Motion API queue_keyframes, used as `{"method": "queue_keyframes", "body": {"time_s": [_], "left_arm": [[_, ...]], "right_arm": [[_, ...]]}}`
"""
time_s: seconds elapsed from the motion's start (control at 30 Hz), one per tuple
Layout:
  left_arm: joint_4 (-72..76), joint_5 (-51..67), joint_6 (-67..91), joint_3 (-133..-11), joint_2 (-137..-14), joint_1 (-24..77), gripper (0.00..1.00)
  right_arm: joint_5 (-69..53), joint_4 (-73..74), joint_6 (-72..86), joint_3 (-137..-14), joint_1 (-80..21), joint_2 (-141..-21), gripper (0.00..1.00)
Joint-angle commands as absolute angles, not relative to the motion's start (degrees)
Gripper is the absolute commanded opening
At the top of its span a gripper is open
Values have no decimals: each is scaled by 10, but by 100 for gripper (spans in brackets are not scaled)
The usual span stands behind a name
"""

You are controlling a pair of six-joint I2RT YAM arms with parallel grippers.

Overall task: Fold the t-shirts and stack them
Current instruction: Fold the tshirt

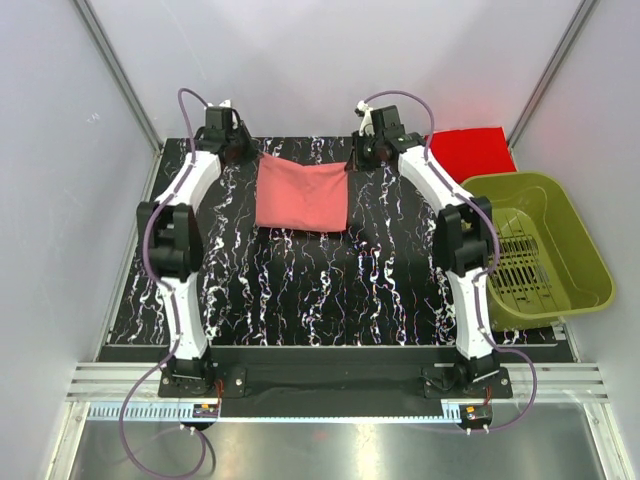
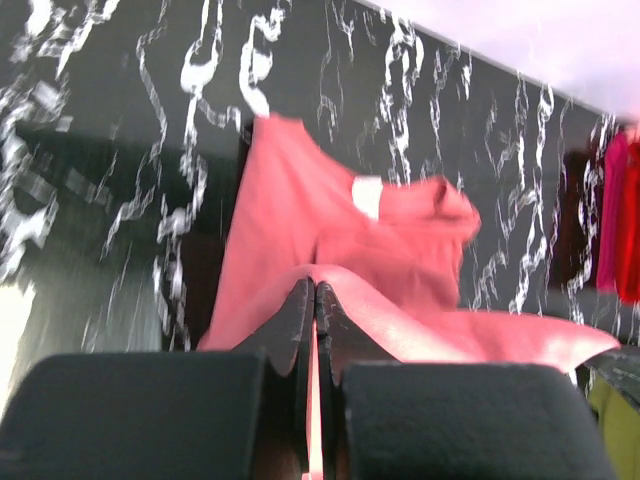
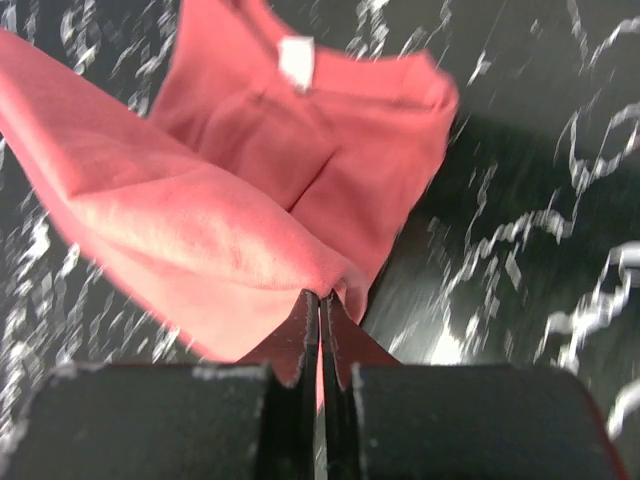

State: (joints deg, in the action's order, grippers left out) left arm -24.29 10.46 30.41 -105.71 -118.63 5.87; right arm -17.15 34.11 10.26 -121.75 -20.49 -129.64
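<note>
While both pincers clamp its upper corners, the salmon-pink t-shirt [image 1: 302, 195] spans the upper middle of the overhead frame.

In that frame its top edge sags between the arms, and the cloth falls away toward the lower part of the picture onto the black, white-veined counter [image 1: 330, 290]. The left pincer [image 2: 314, 296] is closed tight on a fold of this shirt at one corner. The right pincer [image 3: 320, 300] is closed just as tight on the other corner. A white neck label [image 3: 296, 62] shows on the cloth beyond it. The brighter red t-shirt [image 1: 470, 152] lies flat in the upper right of the overhead frame. Just below it, at the right edge, sits the olive-green basket [image 1: 585, 265].
</note>
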Motion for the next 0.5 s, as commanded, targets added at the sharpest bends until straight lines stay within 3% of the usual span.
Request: {"method": "queue_keyframes", "body": {"time_s": [0.0, 0.13, 0.23, 0.33, 0.37, 0.4, 0.47], "left_arm": [[-67, 156, 337, -1095, -1267, 41, 0], [24, 183, 375, -1194, -1380, 33, 4], [54, 183, 387, -1276, -1449, 28, 1], [83, 150, 391, -1307, -1481, 25, 15], [88, 135, 389, -1311, -1485, 25, 28], [94, 123, 386, -1312, -1489, 25, 29], [120, 117, 372, -1309, -1490, 24, 37]], "right_arm": [[-184, 214, 105, -1245, -195, -1352, 0], [-192, 139, 114, -1315, -182, -1425, 4], [-204, 135, 95, -1393, -180, -1484, 6], [-203, 110, 82, -1433, -177, -1521, 6], [-193, 98, 83, -1436, -173, -1527, 7], [-188, 71, 88, -1437, -171, -1537, 13], [-167, 62, 108, -1446, -167, -1550, 43]]}}
